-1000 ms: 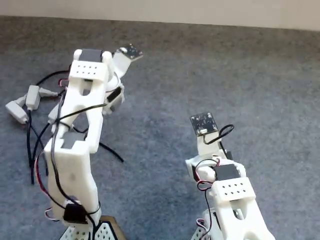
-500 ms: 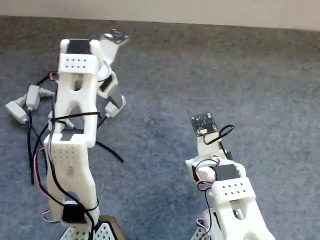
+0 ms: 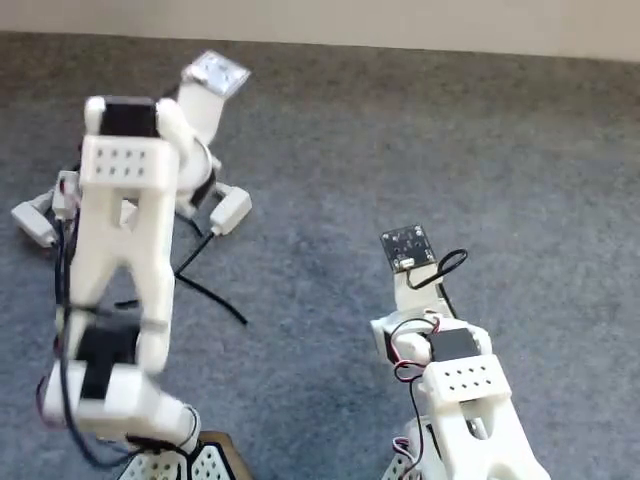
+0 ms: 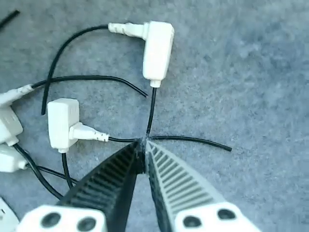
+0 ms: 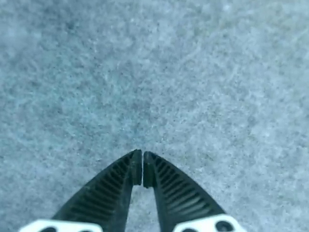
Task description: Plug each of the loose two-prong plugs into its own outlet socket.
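I see one white socket block (image 4: 158, 50) lying flat on the grey carpet (image 4: 251, 72), long and rounded, with a thin black cord (image 4: 151, 111) leaving its narrow end. A slimmer white plug (image 4: 126, 29) with a ribbed neck meets its other end at the corner; I think it is seated there, though no prongs show. From above, this block (image 3: 230, 210) lies tilted. Near it a second, squarer white block (image 4: 63, 123) lies flat, a small white plug (image 4: 89, 134) joined to its side. More white pieces (image 4: 7, 128) lie bunched just beyond, cords trailing
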